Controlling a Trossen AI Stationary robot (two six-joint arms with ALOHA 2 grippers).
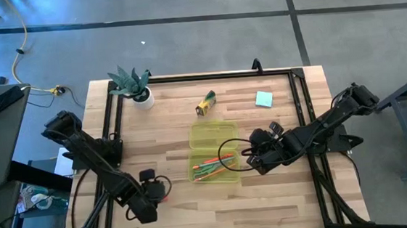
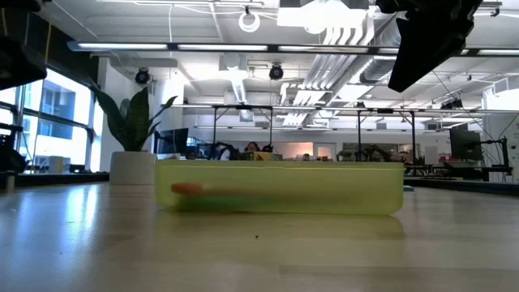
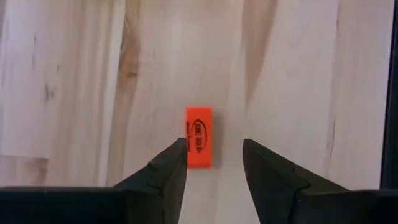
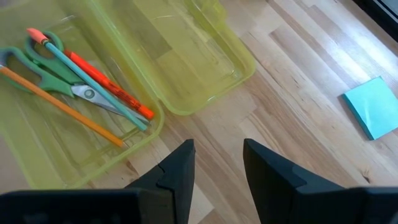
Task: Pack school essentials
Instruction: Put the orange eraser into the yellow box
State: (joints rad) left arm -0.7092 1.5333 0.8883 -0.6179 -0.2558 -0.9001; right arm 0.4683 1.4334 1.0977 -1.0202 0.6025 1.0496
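1. Where the table (image 1: 283, 202) carries the open case (image 1: 212, 136), scissors (image 4: 43, 78) and pencils (image 4: 93, 78) are seen inside.
2. At its 3 o'clock, the right gripper (image 4: 216, 163) is held released.
3. At 1 o'clock, the notepad (image 1: 263, 99) is seen.
4. At 8 o'clock, the eraser (image 3: 198, 136) is framed by the spread left gripper (image 3: 214, 163).

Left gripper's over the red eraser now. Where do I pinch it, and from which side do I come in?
Pinch the red eraser across its two long sides, coming straight down from above. It lies flat on the bare table, a small block whose narrow width fits between the open fingers of the left gripper. It sits nearer one finger, so centre first.
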